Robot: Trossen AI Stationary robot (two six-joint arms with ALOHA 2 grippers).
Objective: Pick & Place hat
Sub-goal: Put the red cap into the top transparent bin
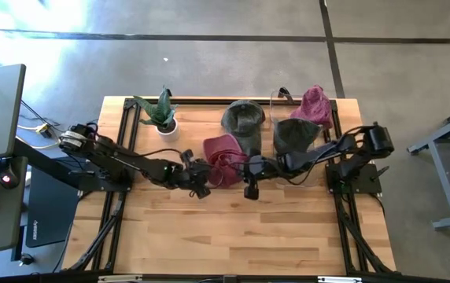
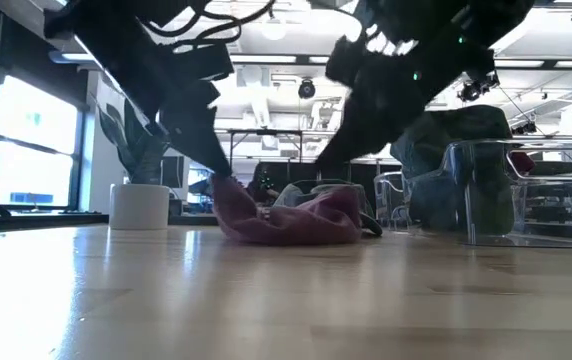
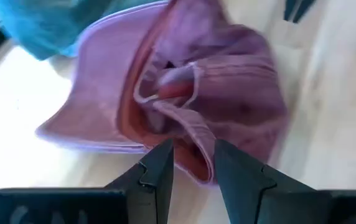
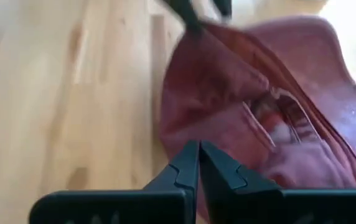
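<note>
Two dark grippers meet at a crumpled maroon fabric hat (image 1: pixel 223 149) lying on the light wooden table (image 1: pixel 233 228), near mid-table and toward its far half. Left gripper (image 1: pixel 199 179): at the hat's left edge, fingers partly apart, straddling a fold of the fabric; in the left wrist view the fold (image 3: pixel 193 149) passes between the two fingers (image 3: pixel 156 171), though whether they pinch it cannot be told. Right gripper (image 1: pixel 250 189): at the hat's right edge, fingers closed together against the cloth with nothing visibly between them. Judged step: the pick phase, with the grasp on the hat not yet secured. The next move appears to call for the left fingers to close on the fold and for a lift that clears the table. Surroundings: a second, pink hat (image 1: pixel 313 104) on a clear stand at the far right; two dark domed hats (image 1: pixel 242 118) just behind the maroon one; a green potted plant in a white pot (image 1: pixel 160 114) at the far left. Possible hindrance: the dark hats stand close behind, and the two arms crowd the same small area.
</note>
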